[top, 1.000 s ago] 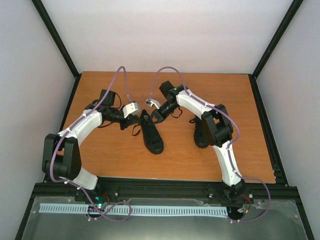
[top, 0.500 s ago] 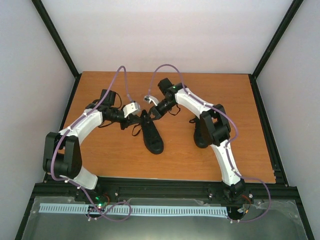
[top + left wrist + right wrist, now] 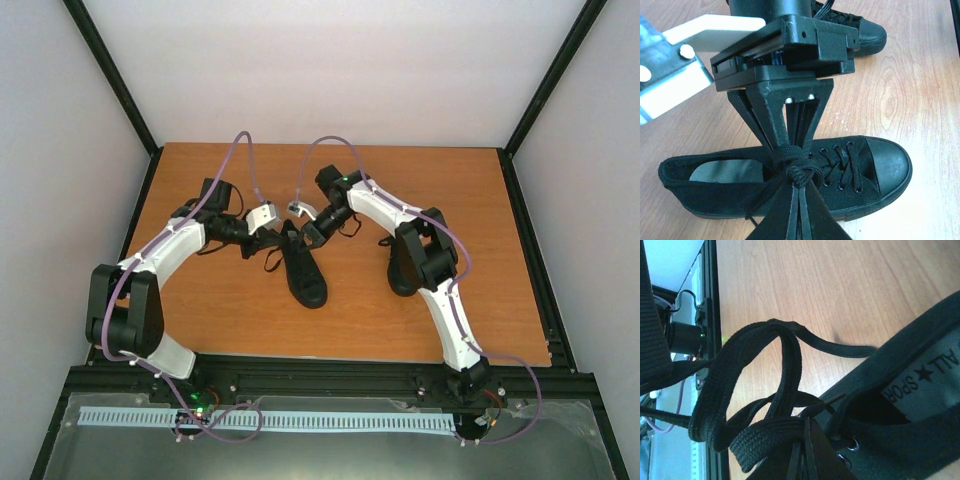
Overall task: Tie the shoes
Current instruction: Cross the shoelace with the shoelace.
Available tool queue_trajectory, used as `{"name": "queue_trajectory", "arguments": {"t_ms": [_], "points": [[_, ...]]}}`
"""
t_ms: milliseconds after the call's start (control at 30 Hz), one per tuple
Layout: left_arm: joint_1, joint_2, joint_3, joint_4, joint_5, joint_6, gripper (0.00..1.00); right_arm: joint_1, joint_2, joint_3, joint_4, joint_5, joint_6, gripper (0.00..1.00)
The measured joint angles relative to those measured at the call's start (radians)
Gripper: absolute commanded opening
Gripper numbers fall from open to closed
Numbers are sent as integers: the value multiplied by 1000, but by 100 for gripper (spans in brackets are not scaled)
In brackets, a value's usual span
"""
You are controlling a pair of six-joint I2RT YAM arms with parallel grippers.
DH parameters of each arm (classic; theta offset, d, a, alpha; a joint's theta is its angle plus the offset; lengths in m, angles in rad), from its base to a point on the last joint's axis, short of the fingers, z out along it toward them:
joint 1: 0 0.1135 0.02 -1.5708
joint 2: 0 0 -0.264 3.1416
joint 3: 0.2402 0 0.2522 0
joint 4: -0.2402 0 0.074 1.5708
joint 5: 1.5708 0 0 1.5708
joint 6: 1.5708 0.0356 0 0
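1. Left gripper [image 3: 800,176] closed, pinching the laces [image 3: 785,355] at the knot of the centre sneaker [image 3: 308,275].
2. Right gripper [image 3: 805,432] closed on a loop of the laces, same sneaker.
3. Further right, the second sneaker [image 3: 402,268] lies beside the right arm [image 3: 440,285].

We record all-black shoes [image 3: 880,167], black laces [image 3: 792,360], pale grey insole [image 3: 725,172] lettered black, orange-brown wood-grain table [image 3: 350,325], white arms [image 3: 165,250], purple cables [image 3: 245,160].
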Motion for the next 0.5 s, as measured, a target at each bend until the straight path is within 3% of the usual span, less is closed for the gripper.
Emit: {"name": "queue_trajectory", "arguments": {"t_ms": [500], "points": [[28, 146, 18, 60, -60, -52, 1, 27, 9, -5, -10, -47, -45, 3]]}}
